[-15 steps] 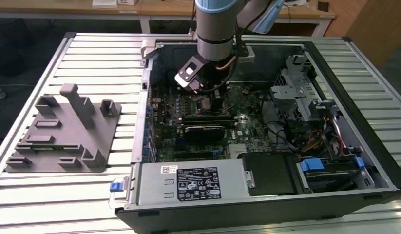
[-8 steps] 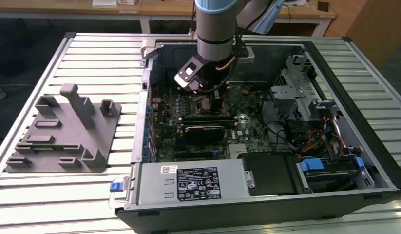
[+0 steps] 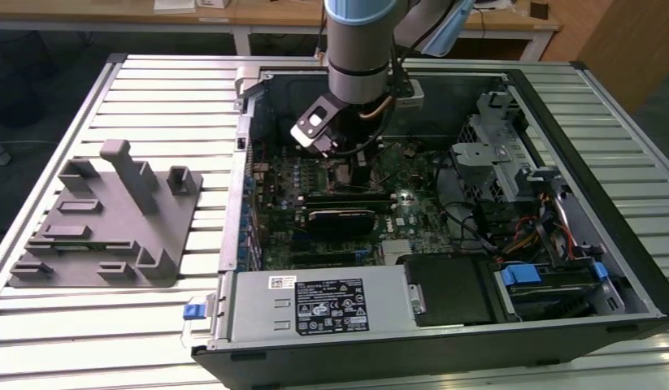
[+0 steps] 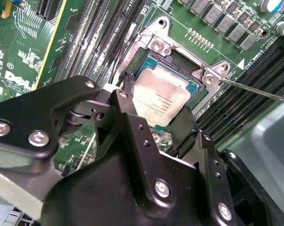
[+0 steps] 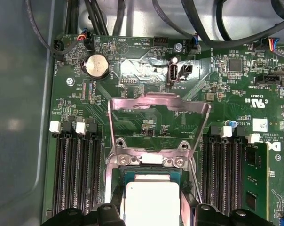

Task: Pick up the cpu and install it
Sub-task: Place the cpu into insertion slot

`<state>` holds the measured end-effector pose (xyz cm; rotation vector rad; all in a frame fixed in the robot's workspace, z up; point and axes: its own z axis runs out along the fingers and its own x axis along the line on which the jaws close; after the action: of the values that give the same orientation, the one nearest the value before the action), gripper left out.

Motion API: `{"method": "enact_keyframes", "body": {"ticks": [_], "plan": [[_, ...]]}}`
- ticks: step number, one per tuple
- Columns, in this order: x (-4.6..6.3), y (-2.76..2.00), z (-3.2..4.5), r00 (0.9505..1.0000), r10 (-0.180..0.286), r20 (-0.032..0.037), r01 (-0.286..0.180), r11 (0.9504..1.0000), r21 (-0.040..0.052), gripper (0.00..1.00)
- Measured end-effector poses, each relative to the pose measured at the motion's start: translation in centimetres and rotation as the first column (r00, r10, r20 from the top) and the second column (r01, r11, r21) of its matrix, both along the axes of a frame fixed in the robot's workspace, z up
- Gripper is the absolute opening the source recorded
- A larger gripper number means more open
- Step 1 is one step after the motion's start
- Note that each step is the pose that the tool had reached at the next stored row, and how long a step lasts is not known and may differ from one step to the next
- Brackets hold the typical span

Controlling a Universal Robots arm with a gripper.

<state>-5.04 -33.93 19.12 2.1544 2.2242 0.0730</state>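
While in socket (image 4: 157,45), cpu (image 4: 161,96) beneath claw (image 4: 155,113).

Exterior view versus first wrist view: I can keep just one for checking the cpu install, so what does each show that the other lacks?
The exterior view adds the whole open computer case on the slatted table, the grey tray beside it and the arm reaching in. The first wrist view adds the cpu held in the gripper, next to the raised metal frame. Both share the green motherboard.
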Motion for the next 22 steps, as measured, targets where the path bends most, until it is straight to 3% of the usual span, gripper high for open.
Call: {"method": "enact_keyframes", "body": {"ticks": [22], "plan": [[-0.25,0.35,-0.36,1.0000,0.000,-0.0007,0.000,1.0000,-0.0010,0.55]]}}
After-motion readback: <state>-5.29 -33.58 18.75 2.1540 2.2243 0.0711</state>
